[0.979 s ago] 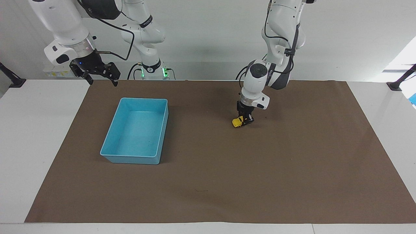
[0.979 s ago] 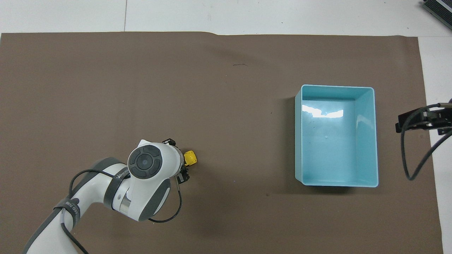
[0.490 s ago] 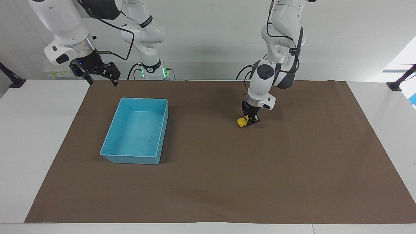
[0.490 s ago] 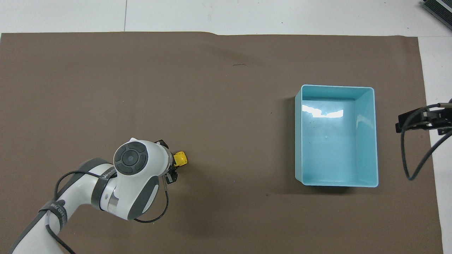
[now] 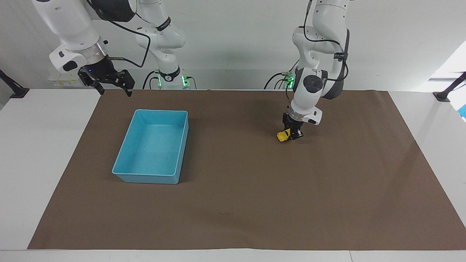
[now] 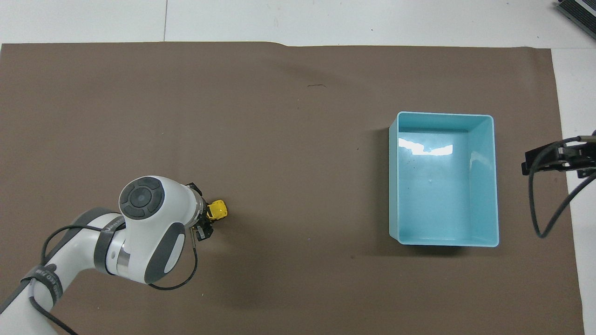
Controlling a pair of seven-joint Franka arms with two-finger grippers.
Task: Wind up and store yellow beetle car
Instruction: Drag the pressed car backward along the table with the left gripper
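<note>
Yellow beetle car point(image 5: 283, 136) sits right of centre in the facing view, low on the brown mat point(image 5: 233, 203), pinched in the left gripper point(image 5: 293, 134), whose claw is clamped narrow on the toy. In the overhead view the car point(image 6: 217, 210) pokes out from under the left arm's wrist at lower left. Whether the wheels are pressing on the mat or just clear of it, I can't tell from here.

Looks to me like the winding stroke: a pull-back drag toward the left arm's end of the table. To do it well, keep the wheels firmly loaded on the mat, drag in a straight line along the car's length, and don't let the body twist in that pinch. Then open the claw and let it go, because a loosened grip would send it shooting off.

Blue bin point(image 5: 151, 147) waits left of centre in the facing view, well apart from the car. Right gripper point(image 5: 109, 82) hangs at upper left over the mat's corner, claw spread wide, holding nothing, simply waiting.

Writing? There's lettering on the left arm's dark band in the overhead view, too small to read.
</note>
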